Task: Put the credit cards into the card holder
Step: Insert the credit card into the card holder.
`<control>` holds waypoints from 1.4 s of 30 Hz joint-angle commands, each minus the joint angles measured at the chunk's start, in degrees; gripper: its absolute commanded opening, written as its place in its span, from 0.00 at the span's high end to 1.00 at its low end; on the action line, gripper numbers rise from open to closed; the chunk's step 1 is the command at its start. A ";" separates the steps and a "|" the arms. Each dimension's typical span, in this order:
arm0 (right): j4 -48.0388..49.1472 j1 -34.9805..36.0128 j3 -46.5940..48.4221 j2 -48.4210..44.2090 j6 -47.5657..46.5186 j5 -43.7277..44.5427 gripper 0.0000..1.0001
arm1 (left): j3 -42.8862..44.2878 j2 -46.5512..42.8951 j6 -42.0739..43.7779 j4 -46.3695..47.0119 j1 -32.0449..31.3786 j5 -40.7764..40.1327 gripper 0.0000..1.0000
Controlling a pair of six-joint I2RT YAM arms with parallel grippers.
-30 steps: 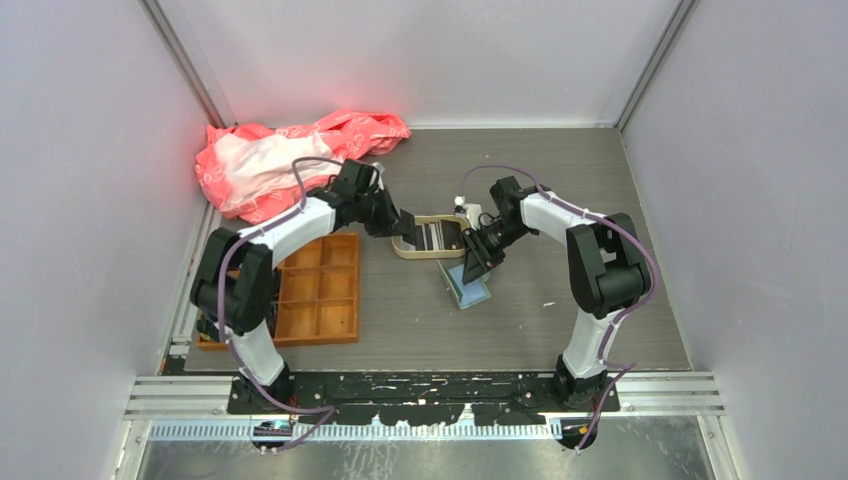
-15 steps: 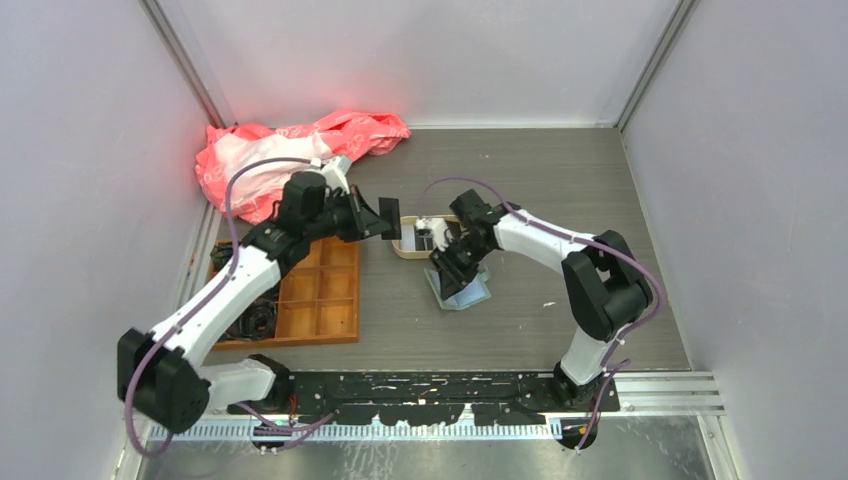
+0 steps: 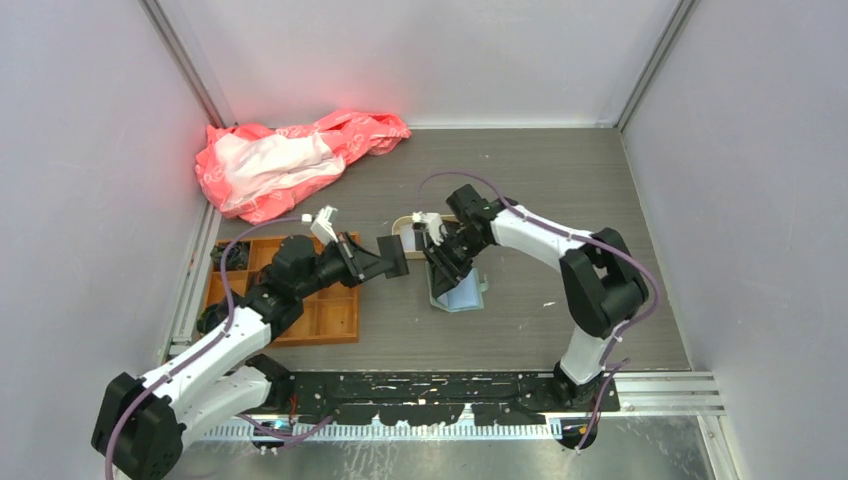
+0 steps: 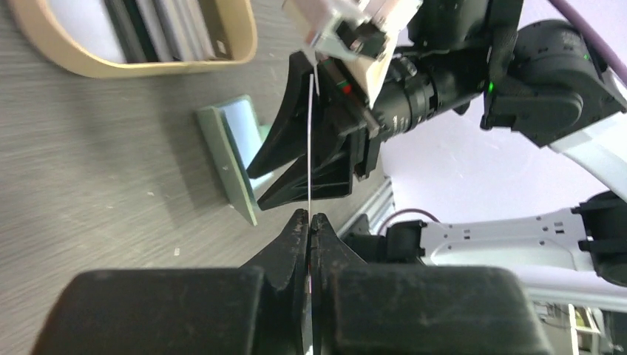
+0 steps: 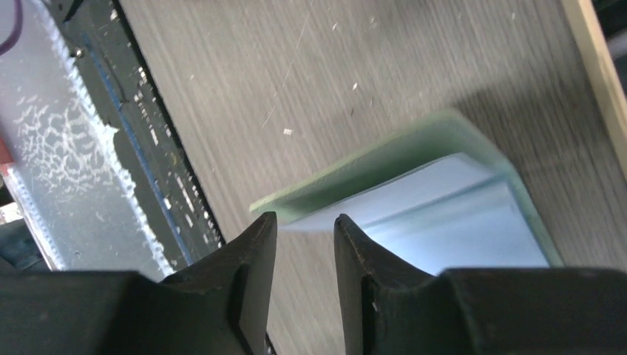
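Observation:
My left gripper (image 3: 378,262) is shut on a dark credit card (image 3: 394,256) and holds it above the table, left of the wallet. In the left wrist view the gripper (image 4: 308,216) pinches the card (image 4: 309,140), seen edge-on as a thin line. The sage-green card holder (image 3: 460,297) lies open on the table, its pale blue pockets showing (image 5: 444,214); it also shows in the left wrist view (image 4: 231,159). My right gripper (image 3: 445,262) hovers at its edge, jaws slightly apart (image 5: 303,231) and empty. More cards (image 4: 151,29) stand in the beige tray (image 4: 140,68).
The beige tray (image 3: 405,238) sits just behind the wallet, partly hidden by the right arm. An orange compartment tray (image 3: 325,305) lies at the left under my left arm. A pink plastic bag (image 3: 290,160) is at the back left. Walls enclose three sides.
My left arm has pulled back from the beige tray toward the near left with a dark card in its grip. My right gripper has shifted left and now hovers over the wallet's edge.

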 commanded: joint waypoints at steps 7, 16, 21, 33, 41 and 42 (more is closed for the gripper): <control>-0.45 -14.54 -5.24 -19.35 -1.23 -20.07 0.29 | 0.52 10.35 -2.97 30.66 -10.01 -3.44 1.00; 6.37 -16.15 -8.58 -22.15 8.54 -30.40 0.20 | 6.01 18.73 -0.91 35.67 -14.97 -2.62 1.00; 10.33 -15.31 -10.05 -22.30 12.73 -32.25 0.36 | 6.09 19.38 -0.94 38.11 -15.68 -2.21 1.00; 10.19 -15.26 -8.29 -22.28 14.72 -37.96 0.67 | 5.59 20.16 -1.21 40.25 -15.70 0.30 1.00; 7.99 -15.26 -8.08 -22.38 12.57 -39.09 0.98 | 6.18 20.35 -2.06 40.43 -15.71 0.89 0.71; 7.18 -15.23 -8.01 -22.43 11.60 -39.11 0.99 | 6.27 19.86 -2.04 39.40 -15.62 0.59 0.62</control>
